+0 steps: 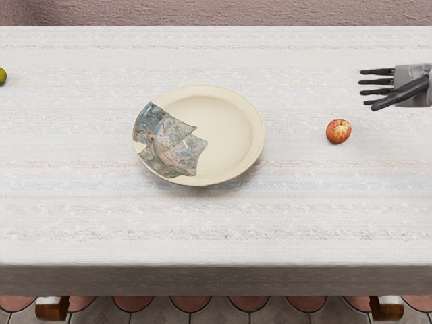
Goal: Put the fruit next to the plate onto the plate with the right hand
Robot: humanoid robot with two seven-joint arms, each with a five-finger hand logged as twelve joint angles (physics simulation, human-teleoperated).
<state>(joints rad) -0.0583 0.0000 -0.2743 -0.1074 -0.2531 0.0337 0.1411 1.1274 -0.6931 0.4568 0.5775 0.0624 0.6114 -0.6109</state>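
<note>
Dark grey and metallic, the right hand (395,86) comes in at the far right edge, its wrist and arm cut off by the frame. Its fingers (376,71) are spread apart and point left, holding nothing; how high it sits above the cloth is hard to judge. Just near and left of it, apart from the fingertips, a red-yellow apple (338,131) lies on the pale cloth-covered table (216,223). Further left, well apart from the apple, is a cream plate (236,121). A crumpled blue-grey wrapper-like object (169,140), not clearly identifiable, covers the plate's left part and hides that rim. At the far left edge a small yellow-green fruit (2,76) is mostly cut off.
</note>
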